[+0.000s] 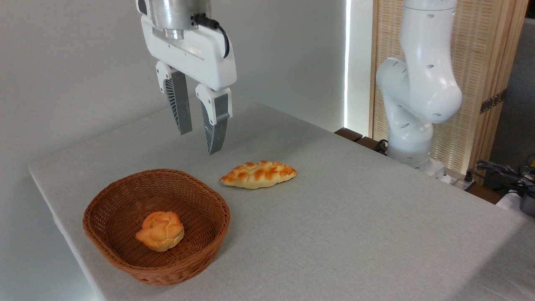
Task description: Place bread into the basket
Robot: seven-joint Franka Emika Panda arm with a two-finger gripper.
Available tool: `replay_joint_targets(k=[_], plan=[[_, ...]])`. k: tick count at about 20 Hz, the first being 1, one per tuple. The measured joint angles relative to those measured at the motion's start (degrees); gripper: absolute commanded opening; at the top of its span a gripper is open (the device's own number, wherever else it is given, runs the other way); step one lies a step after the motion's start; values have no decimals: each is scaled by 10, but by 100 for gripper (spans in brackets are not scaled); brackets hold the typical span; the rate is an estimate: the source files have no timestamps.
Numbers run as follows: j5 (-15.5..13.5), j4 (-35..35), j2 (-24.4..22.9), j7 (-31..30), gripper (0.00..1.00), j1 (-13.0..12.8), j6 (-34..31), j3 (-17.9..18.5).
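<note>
The long braided bread [259, 174] lies flat on the grey table, just right of the basket and apart from it. The brown wicker basket [125, 260] stands near the table's front left corner and holds a small round knotted bun [160, 230]. My gripper [201, 140] hangs in the air above the table, behind the basket and up-left of the bread. Its two grey fingers [215, 125] point down with a gap between them and nothing held.
The white robot base [413, 96] stands at the table's far right edge. Cables and gear [510, 175] lie off the table at the right. The table's left edge [54, 209] runs close by the basket.
</note>
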Motion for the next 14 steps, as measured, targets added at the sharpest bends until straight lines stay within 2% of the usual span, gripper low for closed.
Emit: replay_joint_targets(k=[5,14], plan=[[-2,13,-1,1,100,-9,-13,-28],[-2,15,-3,1,100,-9,-17,-32]])
